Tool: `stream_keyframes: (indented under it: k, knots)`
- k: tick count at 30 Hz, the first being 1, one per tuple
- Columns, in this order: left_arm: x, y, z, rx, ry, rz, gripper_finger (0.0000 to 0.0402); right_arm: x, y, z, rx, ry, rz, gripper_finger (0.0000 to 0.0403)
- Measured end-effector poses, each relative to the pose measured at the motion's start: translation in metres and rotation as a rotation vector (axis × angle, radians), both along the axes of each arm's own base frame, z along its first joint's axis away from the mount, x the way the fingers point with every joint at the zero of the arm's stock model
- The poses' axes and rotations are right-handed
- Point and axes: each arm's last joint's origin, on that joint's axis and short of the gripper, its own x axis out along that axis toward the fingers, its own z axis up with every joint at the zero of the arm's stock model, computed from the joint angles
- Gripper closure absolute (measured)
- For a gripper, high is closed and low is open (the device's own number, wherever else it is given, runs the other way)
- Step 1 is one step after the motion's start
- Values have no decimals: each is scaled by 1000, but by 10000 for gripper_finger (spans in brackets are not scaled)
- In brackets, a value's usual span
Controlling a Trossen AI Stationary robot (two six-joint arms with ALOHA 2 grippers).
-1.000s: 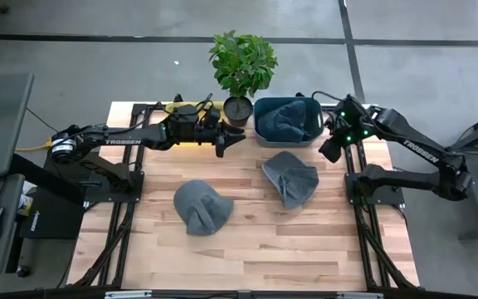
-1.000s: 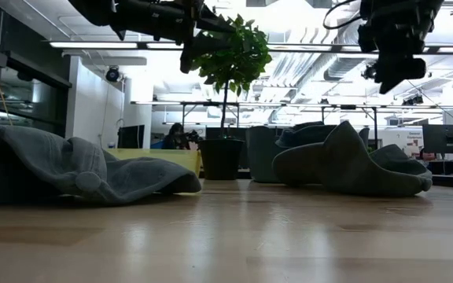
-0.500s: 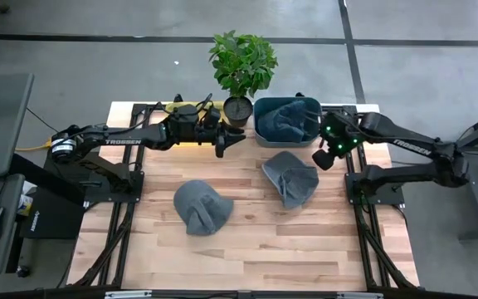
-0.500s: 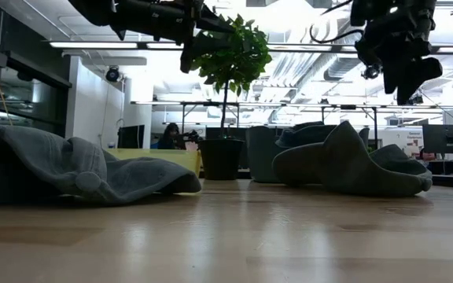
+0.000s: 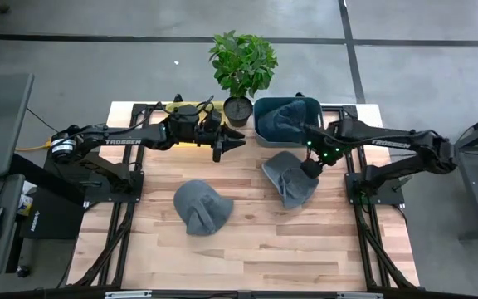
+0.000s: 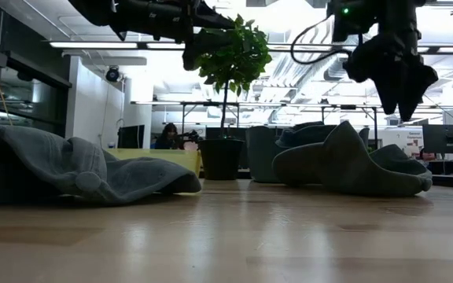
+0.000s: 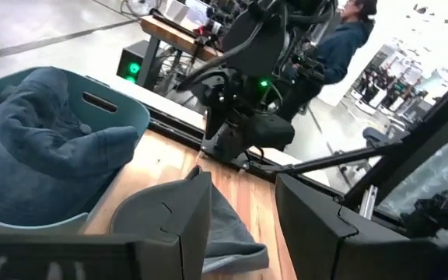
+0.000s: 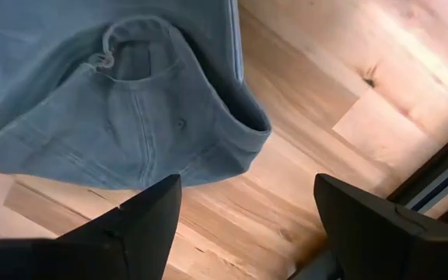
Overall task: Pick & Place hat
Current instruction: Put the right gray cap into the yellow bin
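Observation:
Two grey-blue caps lie on the wooden table: one toward the right (image 5: 290, 179), one near the middle (image 5: 199, 207). A third cap (image 5: 285, 121) sits in the teal bin (image 5: 260, 133) at the far edge. My right gripper (image 5: 309, 167) hangs open just above the right cap's far right edge, fingers pointing down; its wrist view looks onto that cap (image 8: 131, 117) and its back strap opening, with the gripper (image 8: 247, 233) clear of the cloth. My left gripper (image 5: 231, 143) waits open in the air beside the plant pot.
A potted plant (image 5: 241, 66) stands at the far edge, left of the bin. The left cap (image 6: 77, 173) fills the near left of the low view. Bare wood (image 5: 264, 249) stretches along the near half. A person (image 7: 348, 31) stands beyond the table's right side.
My right gripper has swung from beside the bin's right end toward the table's left and near edge, dropping lower until it hangs over the right cap. The caps have not moved.

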Motion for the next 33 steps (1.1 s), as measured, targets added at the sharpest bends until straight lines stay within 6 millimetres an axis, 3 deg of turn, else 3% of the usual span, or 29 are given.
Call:
stream_keyframes:
  k: [9, 33]
  knots:
    - [0, -2, 0, 18, -1, -92, 259, 20, -3, -22, -30, 112, 20, 114]
    - [-2, -9, -5, 23, 34, -316, 259, 29, -30, -50, 146, 131, 202, 114]
